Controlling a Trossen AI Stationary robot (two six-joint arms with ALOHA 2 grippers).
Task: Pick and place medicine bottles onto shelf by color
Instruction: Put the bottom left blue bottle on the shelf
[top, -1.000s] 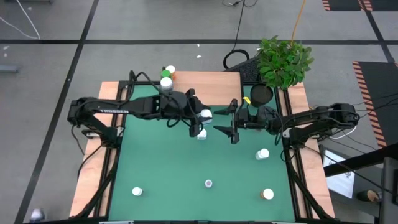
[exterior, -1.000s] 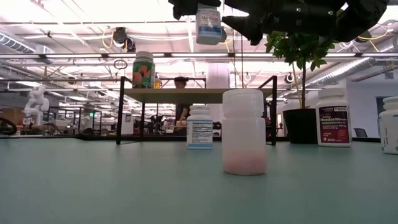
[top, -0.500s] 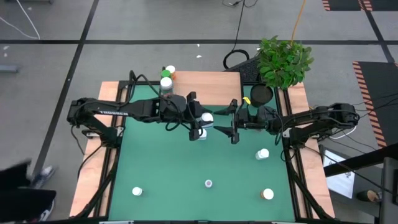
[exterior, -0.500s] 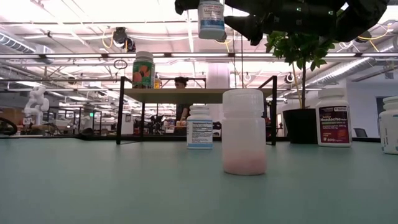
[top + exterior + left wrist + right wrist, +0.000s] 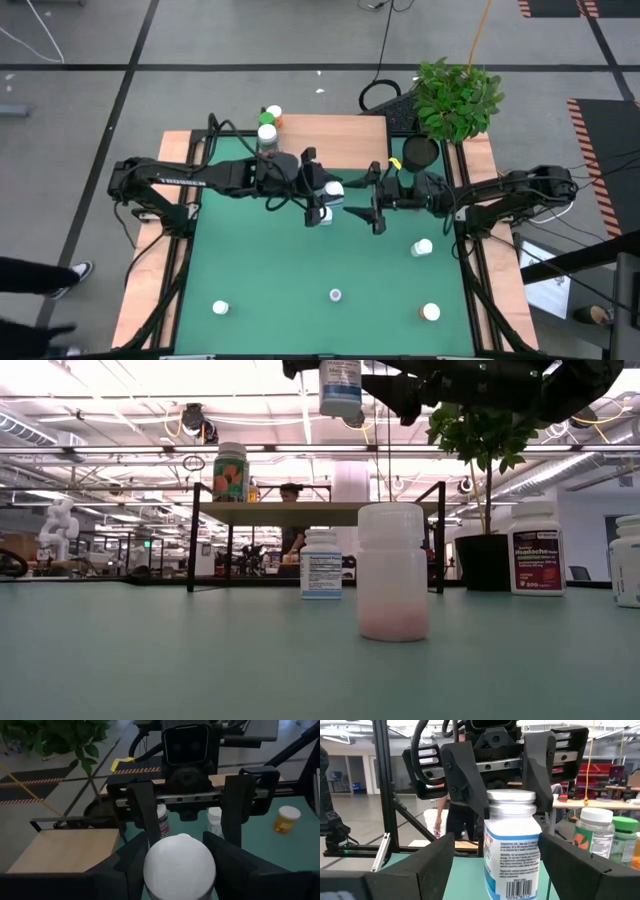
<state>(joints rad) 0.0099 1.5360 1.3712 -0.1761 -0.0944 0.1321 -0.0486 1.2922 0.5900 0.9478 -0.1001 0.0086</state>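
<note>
My left gripper [image 5: 328,195] reaches in from the table's left, high over the green mat, and is shut on a white-capped medicine bottle with a blue label [image 5: 512,847]. My right gripper [image 5: 350,197] faces it from the right and is open. Its fingers [image 5: 420,865] stand on either side of the bottle's lower body, and I see no touch. The shelf [image 5: 340,130] stands at the far edge with a few bottles [image 5: 268,125] at its left end. Other bottles stand upright on the mat: [image 5: 325,215], [image 5: 335,295], [image 5: 422,247], [image 5: 430,312], [image 5: 220,308]. My left gripper pinches the bottle between its two fingers [image 5: 470,785] at the cap and shoulder [image 5: 492,800]. The fingers come about level from the table's left, tipped slightly down. The bottle stays upright, its body [image 5: 340,390] hanging below the fingers, lifted well clear of the mat.
A potted plant [image 5: 455,100] with a black pot stands at the far right corner beside the shelf. Wooden side boards [image 5: 150,290] flank the mat. A translucent bottle [image 5: 392,570] stands close to the near edge. A person stands in the room behind the shelf [image 5: 291,495].
</note>
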